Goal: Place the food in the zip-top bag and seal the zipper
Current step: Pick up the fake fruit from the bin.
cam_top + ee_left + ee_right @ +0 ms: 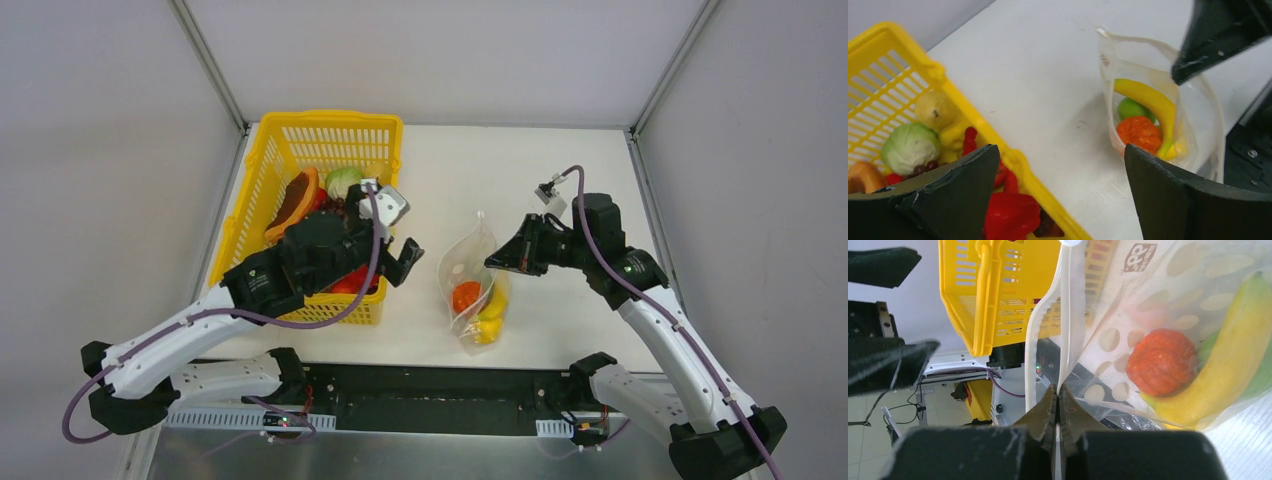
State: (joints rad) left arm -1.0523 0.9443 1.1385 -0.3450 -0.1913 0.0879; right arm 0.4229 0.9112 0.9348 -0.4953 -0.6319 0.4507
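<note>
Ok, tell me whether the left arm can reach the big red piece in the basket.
Probably yes: the open left gripper is just past the basket's right rim, the big red piece uncovered below and to the left of it.

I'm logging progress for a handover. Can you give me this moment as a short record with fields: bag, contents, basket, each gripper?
bag: zip-top bag held upright right of the yellow basket, mouth open, zipper unsealed
in bag: banana, orange piece, green piece
in basket: several foods, including a cabbage and a red pepper
left gripper: open, empty, above the gap between basket and bag
right gripper: shut on the bag's mouth edge
sealing: not yet done
</note>
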